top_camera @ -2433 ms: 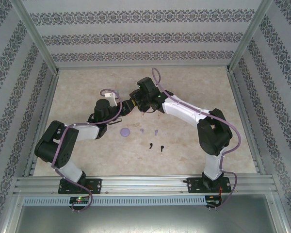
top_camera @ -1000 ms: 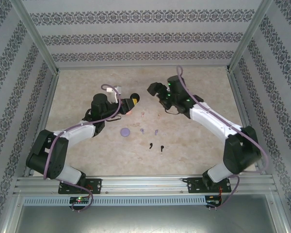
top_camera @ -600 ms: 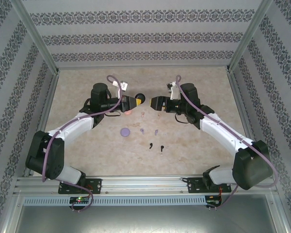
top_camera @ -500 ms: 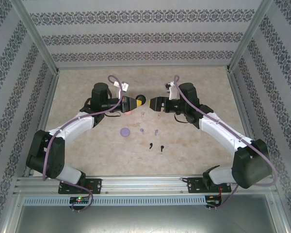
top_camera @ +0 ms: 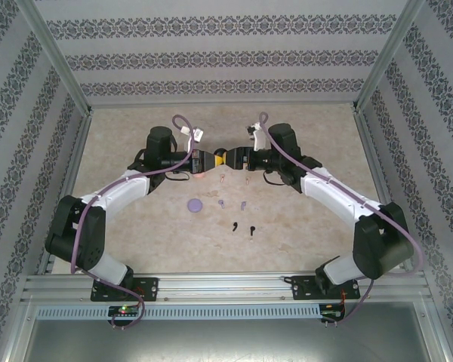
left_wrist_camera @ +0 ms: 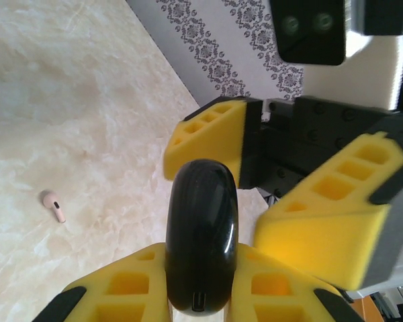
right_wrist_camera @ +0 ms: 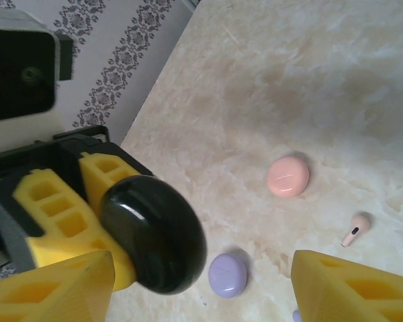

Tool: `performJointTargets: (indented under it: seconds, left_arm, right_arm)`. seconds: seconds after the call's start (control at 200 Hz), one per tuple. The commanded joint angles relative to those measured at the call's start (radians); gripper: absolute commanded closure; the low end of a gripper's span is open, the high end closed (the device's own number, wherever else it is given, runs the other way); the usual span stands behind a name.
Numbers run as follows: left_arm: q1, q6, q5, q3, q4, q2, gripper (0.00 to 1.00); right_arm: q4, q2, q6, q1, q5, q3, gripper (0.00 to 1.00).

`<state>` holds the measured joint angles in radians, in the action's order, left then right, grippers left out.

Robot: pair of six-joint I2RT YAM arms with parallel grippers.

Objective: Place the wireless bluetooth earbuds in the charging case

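My left gripper (left_wrist_camera: 201,258) is shut on a glossy black charging case (left_wrist_camera: 201,231), held edge-on above the table. My right gripper (right_wrist_camera: 201,288) faces it, open, one yellow finger on each side of the case's (right_wrist_camera: 154,235) far end, with gaps still showing. From above, both grippers meet at the case (top_camera: 220,157). On the table below lie two pale pink earbuds (top_camera: 223,178), two purple earbuds (top_camera: 221,203) and two black earbuds (top_camera: 233,225). One pink earbud (left_wrist_camera: 54,204) also lies in the left wrist view.
A round pink case (right_wrist_camera: 288,176) and a purple case (right_wrist_camera: 228,274) lie shut on the marble table, the purple case (top_camera: 195,204) left of the purple earbuds. Patterned walls and metal rails (top_camera: 83,113) enclose the table.
Both arms have risen at mid-table. The right gripper has turned to face the left one, closed in around the black case, and its jaws have widened.
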<state>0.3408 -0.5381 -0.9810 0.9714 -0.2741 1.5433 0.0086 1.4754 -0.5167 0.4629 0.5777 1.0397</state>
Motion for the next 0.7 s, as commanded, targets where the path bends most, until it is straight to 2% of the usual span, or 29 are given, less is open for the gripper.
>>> performJointTargets:
  seconds: [0.0,0.265,0.425,0.694]
  left_arm:
    - [0.008,0.011,-0.031,0.028,-0.003,-0.010,1.00]
    - [0.009,0.006,-0.038,0.015,-0.016,-0.053,1.00]
    - [0.009,0.012,-0.033,0.002,-0.017,-0.062,1.00]
    - [0.010,-0.036,-0.046,-0.019,-0.093,-0.044,1.00]
  right_arm:
    - [0.033,0.029,0.006,-0.001,-0.015,0.012,0.32]
    - [0.092,0.057,-0.045,-0.080,-0.035,-0.088,0.38]
    - [0.078,-0.005,-0.047,-0.099,-0.030,-0.135,0.37]
    - [0.172,-0.099,-0.111,-0.087,0.076,-0.177,0.37]
